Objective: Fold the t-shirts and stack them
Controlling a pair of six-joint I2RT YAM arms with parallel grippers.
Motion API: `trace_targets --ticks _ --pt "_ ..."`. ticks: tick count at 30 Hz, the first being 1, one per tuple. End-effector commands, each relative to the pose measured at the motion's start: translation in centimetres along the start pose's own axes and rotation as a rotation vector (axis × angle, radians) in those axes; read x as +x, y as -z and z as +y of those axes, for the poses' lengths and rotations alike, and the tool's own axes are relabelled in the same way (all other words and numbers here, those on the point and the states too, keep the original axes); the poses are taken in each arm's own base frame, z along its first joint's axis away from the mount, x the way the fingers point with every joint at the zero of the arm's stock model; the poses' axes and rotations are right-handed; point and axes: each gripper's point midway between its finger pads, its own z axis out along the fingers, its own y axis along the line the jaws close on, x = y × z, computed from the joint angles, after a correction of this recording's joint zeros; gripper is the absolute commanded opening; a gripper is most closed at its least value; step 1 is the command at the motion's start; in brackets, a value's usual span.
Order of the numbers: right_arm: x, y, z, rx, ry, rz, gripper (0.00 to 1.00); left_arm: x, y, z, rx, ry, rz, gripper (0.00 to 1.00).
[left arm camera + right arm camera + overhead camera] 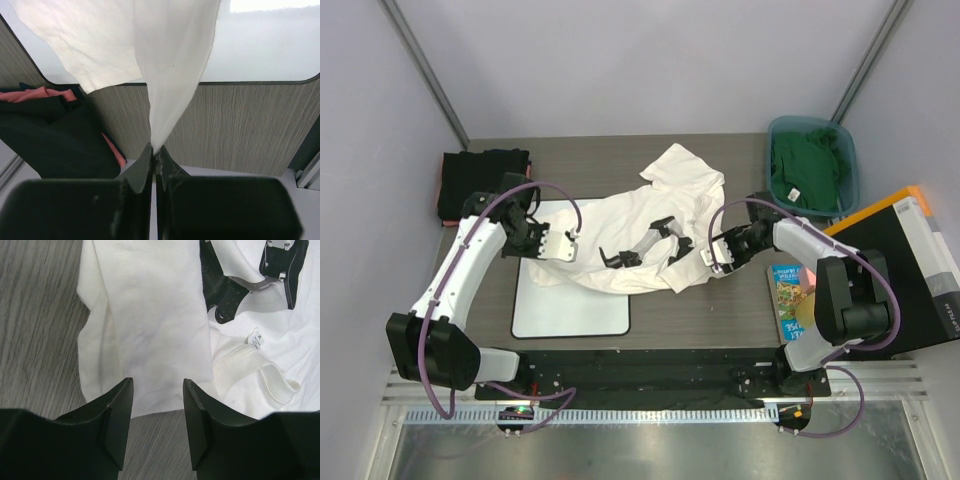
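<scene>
White t-shirt [620,220] crumpled on grey wood-grain table [600,160] (pale walls [620,60] around).

Top camera overhead, facing down; wrist cameras close, sharing white t-shirt [685,190].

Left pincer [155,152] pressed closed, right pincer [157,390] fingers parted, both arms reaching inward

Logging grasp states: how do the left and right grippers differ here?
The left gripper has its jaws shut on the white t-shirt; the right gripper has its jaws open, holding nothing. The left is over the board; the right is at the shirt's edge over the table. Both are at the same shirt.
</scene>
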Motion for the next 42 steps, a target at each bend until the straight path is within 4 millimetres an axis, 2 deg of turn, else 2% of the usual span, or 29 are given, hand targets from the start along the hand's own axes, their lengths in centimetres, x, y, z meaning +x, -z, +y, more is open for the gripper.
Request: trace_targets --ticks 1,5,9,15,23,26,29,34,35,37,40,42 --pt "-1.6 1.7 -0.3 -0.021 0.025 -0.025 0.5 0.5 1.4 1.2 -0.07 0.012 0.037 0.0" --pt "-1.9 1.5 0.9 -0.043 0.022 -0.032 0.5 0.5 1.3 1.6 -0.078 0.011 0.035 0.0" --pt "-1.3 0.7 1.7 -0.075 0.003 -0.027 0.5 0.4 1.2 2.0 -0.08 0.003 0.029 0.0" --pt "-0.1 0.0 1.3 -0.062 -0.017 -0.001 0.5 0.4 1.4 2.4 -0.083 -0.008 0.032 0.0" --pt "0.4 -0.7 2.0 -0.078 -0.026 0.011 0.49 0.5 1.5 2.8 -0.094 -0.017 0.04 0.0" --pt "0.8 -0.7 1.6 -0.067 -0.023 0.03 0.43 0.5 1.5 2.8 -0.096 -0.017 0.04 0.0" --pt "1.2 -0.7 1.3 -0.06 -0.028 0.051 0.21 0.5 1.5 2.8 -0.102 -0.018 0.04 0.0" --pt "1.5 -0.4 0.5 -0.038 -0.027 0.072 0.08 0.5 1.5 3.0 -0.109 -0.02 0.038 0.0" --pt "1.6 -0.3 0.2 -0.032 -0.023 0.076 0.03 0.5 1.5 3.0 -0.109 -0.02 0.037 0.0" --pt "1.8 0.0 -0.2 -0.019 -0.016 0.09 0.01 0.4 1.5 3.1 -0.115 -0.02 0.032 0.0" --pt "2.0 1.0 -2.2 0.03 0.011 0.119 0.01 0.2 1.9 3.7 -0.149 -0.012 0.018 0.0" --pt "2.4 2.2 -5.7 0.13 0.034 0.153 0.01 -0.7 3.0 5.1 -0.206 0.027 -0.033 0.0"
